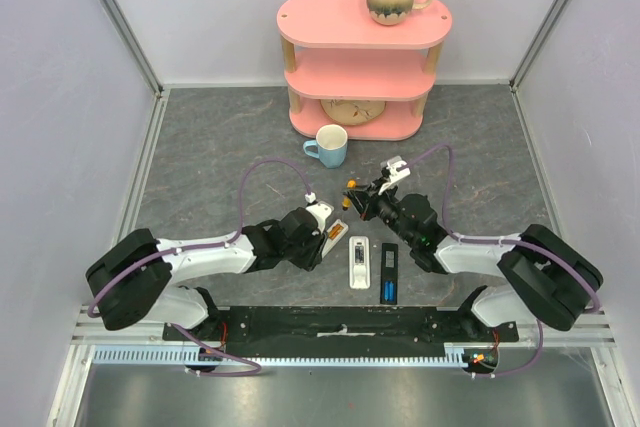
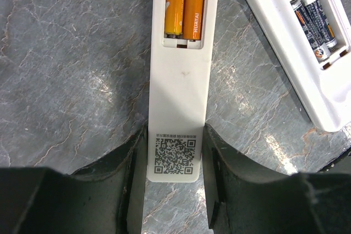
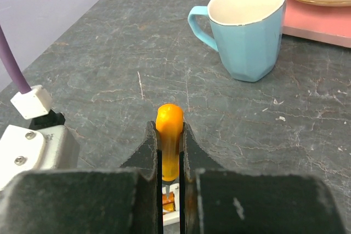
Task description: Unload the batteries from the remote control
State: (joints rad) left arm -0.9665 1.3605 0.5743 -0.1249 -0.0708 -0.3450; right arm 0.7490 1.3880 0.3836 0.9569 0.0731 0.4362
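Lying along the remote [image 2: 178,97], orange batteries [image 2: 185,4] point away from left claw [image 2: 175,154]

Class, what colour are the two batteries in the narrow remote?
Orange batteries in the remote; best in left wrist view.

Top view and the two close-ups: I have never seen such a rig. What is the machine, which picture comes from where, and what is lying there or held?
Two robot arms are bolted at the near edge of a table, each ending in a two-finger gripper. The wide picture comes from a fixed camera above and behind them; the other two from wrist cameras. The left gripper clamps a slim white remote whose open bay shows two orange batteries. The right gripper is shut on an orange-handled screwdriver, tip down. On the table lie a second white remote with dark batteries, a blue mug and a pink shelf.
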